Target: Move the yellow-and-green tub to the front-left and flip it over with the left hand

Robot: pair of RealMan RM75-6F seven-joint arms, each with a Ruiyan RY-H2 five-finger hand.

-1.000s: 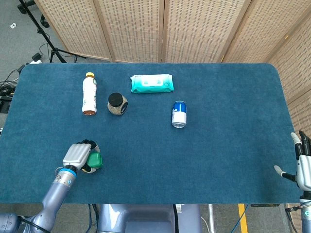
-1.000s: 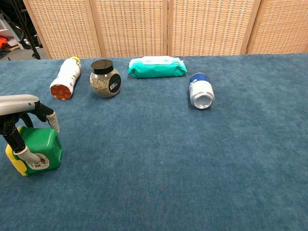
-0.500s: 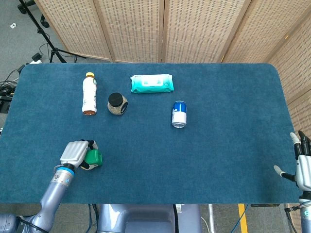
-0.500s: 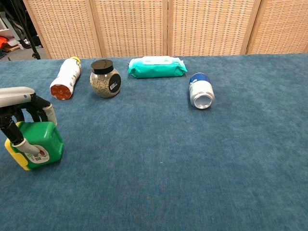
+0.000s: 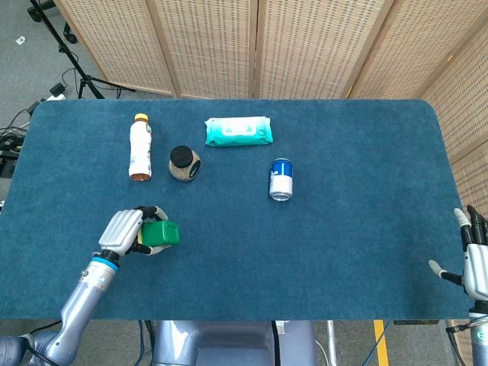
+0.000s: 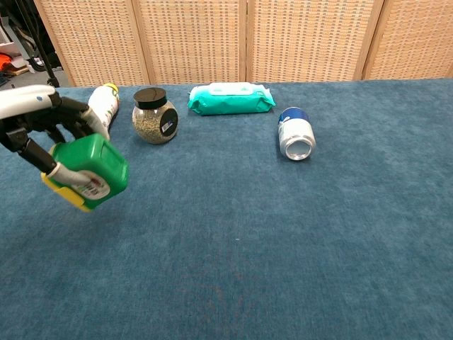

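Observation:
The yellow-and-green tub (image 6: pixel 90 172) (image 5: pixel 160 234) hangs tilted above the blue cloth at the front left, green body toward the right and yellow lid low on the left. My left hand (image 6: pixel 44 125) (image 5: pixel 124 232) grips it from the left, fingers wrapped around its far side and a thumb across the labelled face. My right hand (image 5: pixel 474 258) stays at the table's front-right edge, fingers spread, holding nothing; the chest view does not show it.
A white bottle (image 5: pixel 139 146) lies at the back left beside a black-lidded jar (image 5: pixel 184 164). A teal wipes pack (image 5: pixel 238 131) lies to the right of them, and a blue-and-white can (image 5: pixel 280 179) lies on its side mid-table. Folding screens (image 5: pixel 259 46) stand behind the table (image 5: pixel 351 229).
My left hand has lifted the tub off the cloth and carried it up and to the right, tilting it as it rose. The right hand has not moved.

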